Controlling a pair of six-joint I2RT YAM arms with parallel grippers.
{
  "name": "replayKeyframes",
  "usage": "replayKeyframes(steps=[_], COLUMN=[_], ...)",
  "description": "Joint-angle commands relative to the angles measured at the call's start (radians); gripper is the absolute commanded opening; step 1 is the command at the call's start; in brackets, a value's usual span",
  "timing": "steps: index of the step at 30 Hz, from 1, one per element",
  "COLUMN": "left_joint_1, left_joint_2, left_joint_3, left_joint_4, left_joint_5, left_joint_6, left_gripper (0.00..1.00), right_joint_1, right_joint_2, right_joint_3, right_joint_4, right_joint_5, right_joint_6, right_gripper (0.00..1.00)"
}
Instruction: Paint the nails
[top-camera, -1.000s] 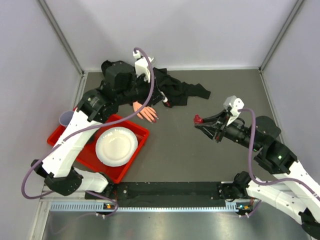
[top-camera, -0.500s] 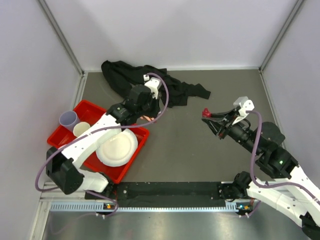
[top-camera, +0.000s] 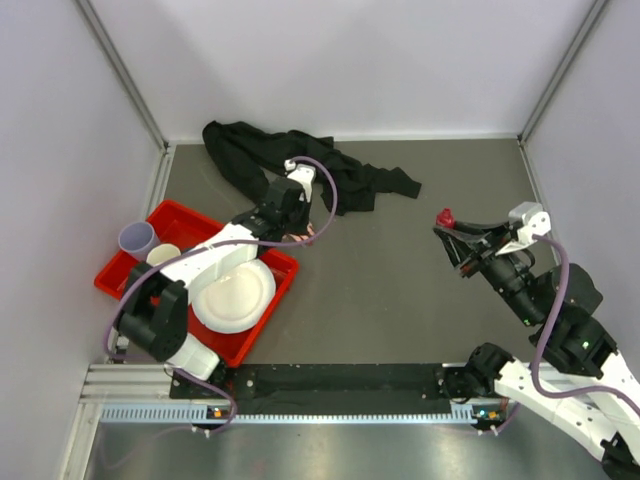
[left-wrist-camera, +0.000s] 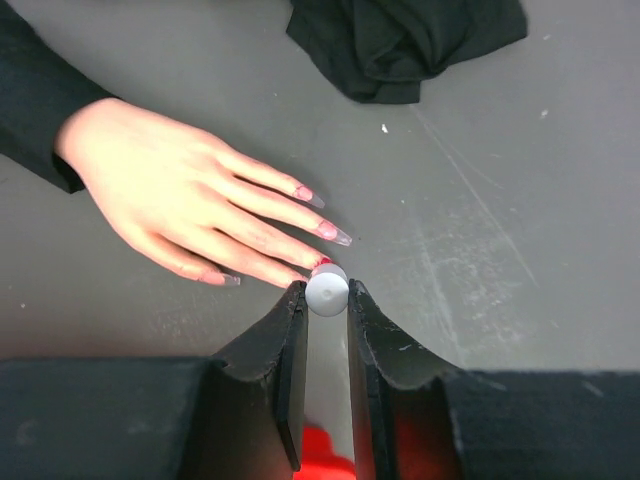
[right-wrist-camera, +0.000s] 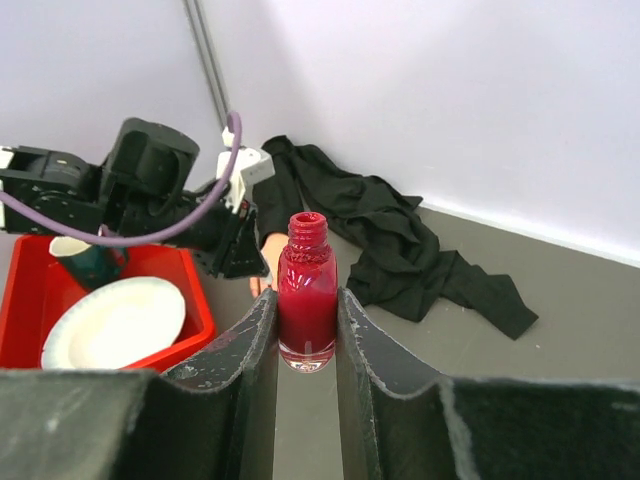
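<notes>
Painting position: the left gripper (left-wrist-camera: 327, 289), narrowed on a round white brush cap (left-wrist-camera: 327, 295), hovers over the tiny dark-red nails (left-wrist-camera: 327, 231) of a pale plastic mannequin hand (left-wrist-camera: 170, 195) lying just right of the red tray on the table. The right gripper (right-wrist-camera: 306, 298) clamps an open red glass polish bottle (right-wrist-camera: 305, 265). The nails look hard, slick and probably need light strokes; steady the hand at the wrist.

The table (left-wrist-camera: 520, 230) is matt grey with fine scratches. The black cloth (left-wrist-camera: 410, 40) is soft and wrinkled. The nails (left-wrist-camera: 328, 231) look glossy. The polish bottle (right-wrist-camera: 306, 300) is shiny glass.
</notes>
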Motion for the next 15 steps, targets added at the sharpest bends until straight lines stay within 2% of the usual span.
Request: replayKeyframes(steps=[1, 15], left_joint_1=[-0.001, 0.0], left_joint_2=[0.049, 0.07], left_joint_3=[0.044, -0.006], left_joint_4=[0.078, 0.07], left_joint_5=[-0.049, -0.057], left_joint_6=[0.022, 0.023], left_gripper=[0.0, 0.0], right_joint_1=[-0.006, -0.006], right_joint_2=[-0.022, -0.039], right_joint_3=[0.001, -0.012], right_joint_4=[0.007, -0.001], right_joint_5=[0.024, 0.025], right_joint_6=[-0.018, -0.013], right_gripper=[0.0, 0.0])
